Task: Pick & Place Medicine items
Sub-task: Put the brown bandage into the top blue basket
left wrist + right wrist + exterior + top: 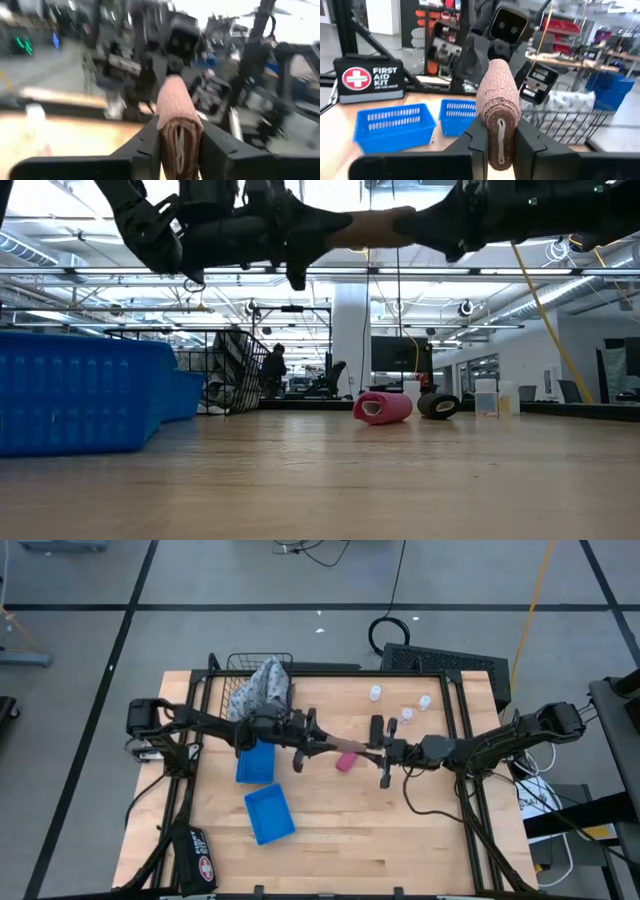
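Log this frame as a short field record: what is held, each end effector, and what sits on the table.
held item: tan bandage roll, between the two grippers above the table
left end effector: partly open around one end
right end effector: shut on the other end
on table: pink roll, three white bottles, two blue trays
rear: wire basket with grey cloth

Tan rolled bandage held horizontal mid-air; pink tube on its side beneath; three white bottles upright.
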Controlling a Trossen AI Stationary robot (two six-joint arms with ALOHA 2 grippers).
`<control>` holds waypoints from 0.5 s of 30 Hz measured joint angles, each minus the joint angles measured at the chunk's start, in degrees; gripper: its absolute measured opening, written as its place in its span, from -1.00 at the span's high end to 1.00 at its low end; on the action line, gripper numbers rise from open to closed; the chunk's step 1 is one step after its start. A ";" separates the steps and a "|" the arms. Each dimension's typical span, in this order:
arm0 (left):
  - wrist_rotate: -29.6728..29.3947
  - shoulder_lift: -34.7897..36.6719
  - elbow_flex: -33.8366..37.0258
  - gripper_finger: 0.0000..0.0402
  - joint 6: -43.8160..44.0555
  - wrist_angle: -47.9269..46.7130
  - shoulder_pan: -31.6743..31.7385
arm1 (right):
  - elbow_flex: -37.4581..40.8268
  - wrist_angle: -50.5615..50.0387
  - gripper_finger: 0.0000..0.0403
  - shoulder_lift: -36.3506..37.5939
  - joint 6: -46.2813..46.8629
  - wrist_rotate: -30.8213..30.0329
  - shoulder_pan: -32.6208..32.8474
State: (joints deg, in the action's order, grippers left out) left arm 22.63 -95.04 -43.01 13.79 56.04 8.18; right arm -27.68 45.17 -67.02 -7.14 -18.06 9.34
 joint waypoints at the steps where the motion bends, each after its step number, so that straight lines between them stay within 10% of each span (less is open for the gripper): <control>1: 1.00 1.45 -0.63 0.44 0.29 -4.81 0.20 | 0.00 -1.02 0.83 0.02 0.51 0.05 0.00; 4: 0.31 7.37 -3.71 0.27 -3.30 -23.88 0.29 | -0.03 -2.65 0.83 0.14 1.77 -0.19 0.02; 10: -19.10 12.50 -18.28 -0.10 -14.98 -62.57 -3.01 | -0.09 -5.07 0.83 0.19 1.97 -0.76 0.00; 15: -19.89 7.69 -36.88 -0.40 -16.82 -85.20 -4.17 | -0.09 -8.13 0.83 0.15 3.86 0.34 -0.41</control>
State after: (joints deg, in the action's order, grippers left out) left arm 2.74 -87.35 -79.89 -3.03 -29.16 4.01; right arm -27.77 37.04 -66.87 -3.28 -17.72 8.93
